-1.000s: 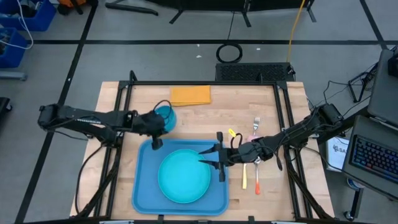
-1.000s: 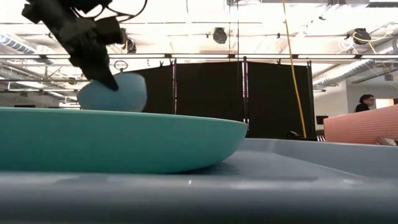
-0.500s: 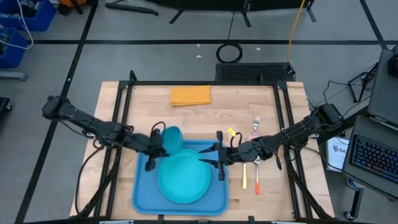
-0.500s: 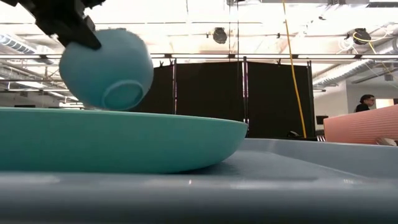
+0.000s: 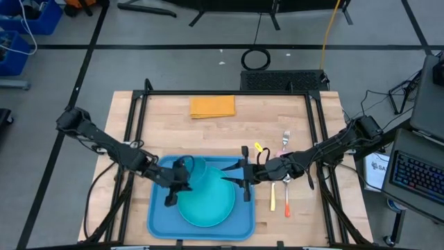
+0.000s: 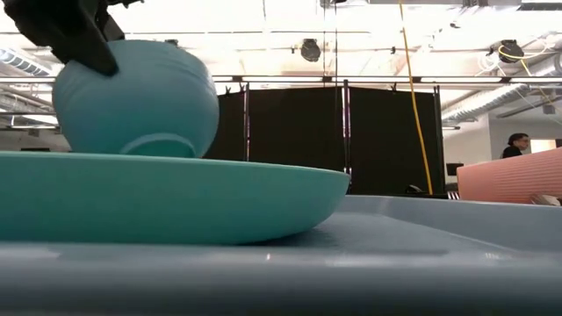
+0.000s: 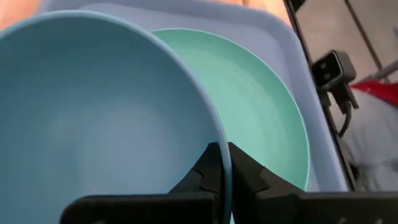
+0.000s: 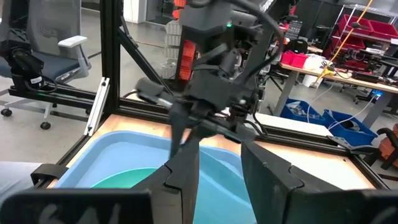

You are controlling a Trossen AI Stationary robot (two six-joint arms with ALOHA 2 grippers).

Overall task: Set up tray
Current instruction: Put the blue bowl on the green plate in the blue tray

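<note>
The step in hand looks like bringing the bowl (image 5: 194, 171) onto the tray (image 5: 161, 215), which lies in the lower middle of the high view with the plate (image 5: 208, 201) already on it. The left gripper (image 5: 182, 175) pinches the bowl's rim, one finger inside and one outside, as the left wrist view shows with the fingers (image 7: 219, 174) pressed together on the thin wall. In the low view the bowl (image 6: 136, 96) hangs at the upper left, just above the plate (image 6: 167, 197), tilted a little; whether it touches the plate I cannot tell.

The left arm reaches in from the left edge of the high view, stretched low and slanting down toward the tray's upper edge.

The right gripper (image 5: 244, 182) waits at the tray's right rim, its fingers spread apart with nothing between them, its arm coming in from the right. Cutlery (image 5: 281, 191) lies on the table (image 5: 277, 118) to its right, and a napkin (image 5: 212, 106) sits near the top.

Next the bowl probably needs lowering level until its base rests flat, on the plate or beside it, before the fingers let go; a tilted release could let it rock.
</note>
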